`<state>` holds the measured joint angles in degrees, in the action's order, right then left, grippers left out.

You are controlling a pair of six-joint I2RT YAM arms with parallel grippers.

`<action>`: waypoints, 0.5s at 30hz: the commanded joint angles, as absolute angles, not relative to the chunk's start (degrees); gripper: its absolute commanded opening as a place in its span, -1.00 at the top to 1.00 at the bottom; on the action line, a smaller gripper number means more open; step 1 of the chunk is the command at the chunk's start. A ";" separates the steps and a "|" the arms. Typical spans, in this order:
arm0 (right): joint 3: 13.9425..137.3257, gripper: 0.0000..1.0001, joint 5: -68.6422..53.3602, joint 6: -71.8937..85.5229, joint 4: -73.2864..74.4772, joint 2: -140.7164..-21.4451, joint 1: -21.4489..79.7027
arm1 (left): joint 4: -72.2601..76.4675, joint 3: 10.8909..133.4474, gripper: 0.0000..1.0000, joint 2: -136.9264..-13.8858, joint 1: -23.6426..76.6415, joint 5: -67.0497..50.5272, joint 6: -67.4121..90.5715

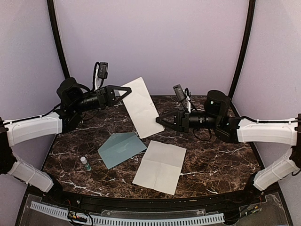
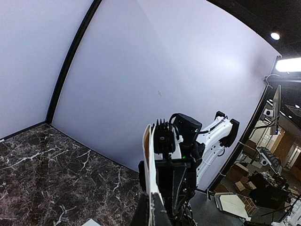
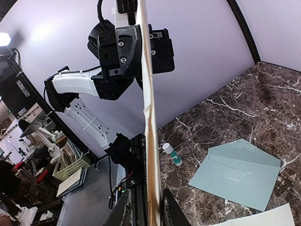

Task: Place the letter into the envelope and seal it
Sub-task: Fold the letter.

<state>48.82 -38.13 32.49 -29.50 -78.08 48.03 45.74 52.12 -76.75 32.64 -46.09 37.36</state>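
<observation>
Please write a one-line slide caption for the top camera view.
Left fingers hold the letter aloft; right fingers straddle its lower corner; envelope lies flat nearby.

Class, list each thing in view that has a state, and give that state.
Letter: held up, clear of the table.
Left gripper: shut on the letter's top corner.
Right gripper: fingers either side of the letter's lower edge; grip unclear.
Envelope: flat on the table, flap open.
Second sheet: flat on the table, creased.
Bottle: upright, capped.
</observation>
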 commanded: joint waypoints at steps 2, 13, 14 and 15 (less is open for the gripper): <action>47.99 0.68 -40.16 33.82 -31.97 -77.47 48.43 | 48.35 51.53 1.00 -74.36 32.14 -47.11 38.10; 51.58 0.38 -39.20 29.92 -27.89 -78.10 48.43 | 49.96 50.71 1.00 -75.06 31.81 -52.51 39.53; 52.93 0.10 -39.20 29.14 -26.81 -78.68 48.43 | 50.44 50.58 1.00 -75.35 31.82 -54.48 39.80; 54.07 -0.06 -39.11 28.39 -26.11 -79.30 48.43 | 50.44 50.37 1.00 -75.47 31.86 -55.37 40.23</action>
